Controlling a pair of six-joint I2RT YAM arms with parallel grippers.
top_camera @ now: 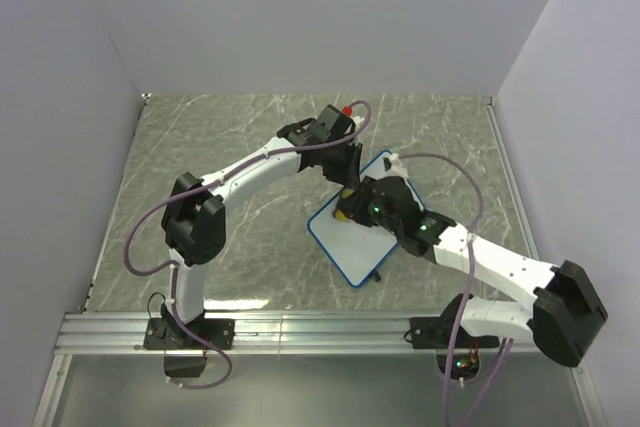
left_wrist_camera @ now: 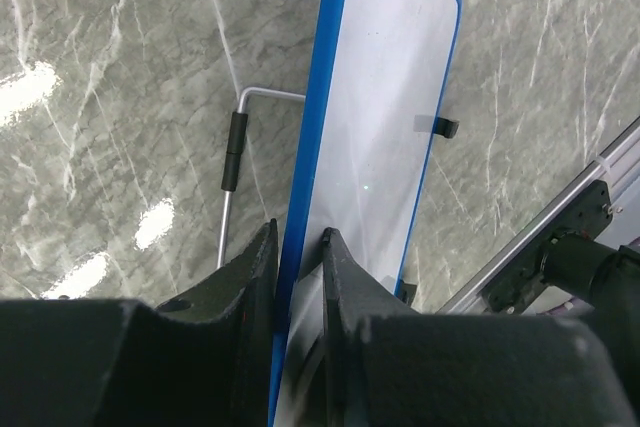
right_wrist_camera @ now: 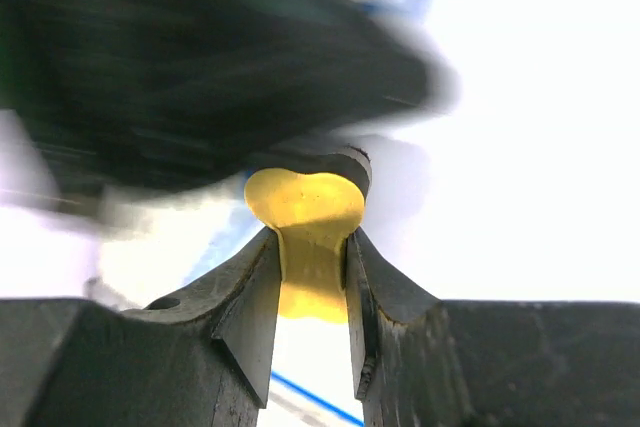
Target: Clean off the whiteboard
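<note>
The whiteboard (top_camera: pixel 352 247) sits near the bench (top_camera: pixel 220 137) middle, slightly toward the right edge. The left fingers (left_wrist_camera: pixel 255 272) clamp its blue far rim. The right fingers (right_wrist_camera: pixel 250 297) pinch a yellow eraser (right_wrist_camera: pixel 305 209) pressed on its white face. Both arms reach inward, elbows bent.

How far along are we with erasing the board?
Done: left gripper clamps the blue edge of the whiteboard; the face seen from its wrist shows no marks. In hand: right gripper holds the yellow eraser over the board. Left: the patch under the right arm is hidden, so unconfirmed.
</note>
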